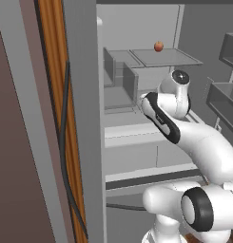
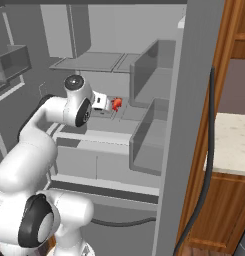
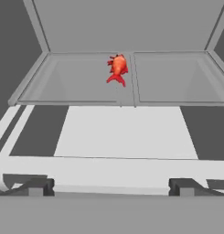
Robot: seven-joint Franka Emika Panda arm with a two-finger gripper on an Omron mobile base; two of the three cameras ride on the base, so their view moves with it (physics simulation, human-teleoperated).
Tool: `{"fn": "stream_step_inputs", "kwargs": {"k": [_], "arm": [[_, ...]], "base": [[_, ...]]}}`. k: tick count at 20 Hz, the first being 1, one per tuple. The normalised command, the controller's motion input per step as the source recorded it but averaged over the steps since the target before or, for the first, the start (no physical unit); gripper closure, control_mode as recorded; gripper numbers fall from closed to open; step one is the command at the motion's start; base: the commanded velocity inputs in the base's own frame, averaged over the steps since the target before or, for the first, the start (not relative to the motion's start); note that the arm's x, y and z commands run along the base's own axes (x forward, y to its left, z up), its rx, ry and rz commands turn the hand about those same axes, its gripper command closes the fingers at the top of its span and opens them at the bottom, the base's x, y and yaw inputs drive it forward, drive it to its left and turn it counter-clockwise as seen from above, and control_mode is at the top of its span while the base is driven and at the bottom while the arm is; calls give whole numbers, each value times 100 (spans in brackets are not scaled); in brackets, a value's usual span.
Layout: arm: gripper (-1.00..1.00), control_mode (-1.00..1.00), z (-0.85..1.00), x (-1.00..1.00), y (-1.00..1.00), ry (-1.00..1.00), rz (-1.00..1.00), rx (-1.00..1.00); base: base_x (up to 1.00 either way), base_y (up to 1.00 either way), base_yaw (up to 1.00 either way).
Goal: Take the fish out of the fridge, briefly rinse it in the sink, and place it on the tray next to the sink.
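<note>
Claw (image 3: 111, 186) jaws stand wide apart and hold nothing; in the hand view its two dark finger tips (image 3: 36, 186) rise near the bottom, one at each side, with bare shelf between them. From the right base view the claw (image 2: 105, 102) reaches into the open fridge (image 2: 159, 65) at the level of a middle shelf, carried by the white arm (image 2: 39, 135) that bends up from the lower left.

Ahead of the claw lies the fish (image 3: 117, 68), small and red-orange, on a flat glass-like shelf (image 3: 77, 87) deep inside the fridge. It rests near the seam between two shelf panels, tail toward the camera, and is apart from the finger tips, not touching them. In the right base view the fish (image 2: 116, 103) shows just beside the claw's front end, on the same shelf level.

In the left base view the arm (image 1: 199, 142) covers much of the fridge interior, and the wrist points inward toward the shelves. A round red-orange fruit (image 1: 159, 46) sits on an upper shelf (image 1: 165, 58), well above the arm. Door bins (image 1: 222, 97) hang at the right edge of that view. A wood-toned cabinet (image 2: 229, 150) stands to the right of the fridge in the right base view, with a pale surface (image 2: 234, 140) beside it.
</note>
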Motion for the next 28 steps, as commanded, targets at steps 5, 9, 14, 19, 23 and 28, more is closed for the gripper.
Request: {"fn": "stream_step_inputs", "kwargs": {"k": [5, 9, 14, 19, 23, 28], "arm": [[-100, -100, 0, 13, 0, 0, -5, 9], [-100, -100, 0, 36, 0, 0, -11, 15], [-100, -100, 0, 31, 0, 0, 0, 2], [-100, -100, -13, 33, 0, 0, 0, -8], [-100, -100, -26, 28, 1, 0, 0, -12], [-100, -100, -8, 31, 0, 0, 0, -1]], "base": [[0, 0, 0], [0, 0, 0], [0, 0, 0], [0, 0, 0], [0, 0, 0], [0, 0, 0]]}}
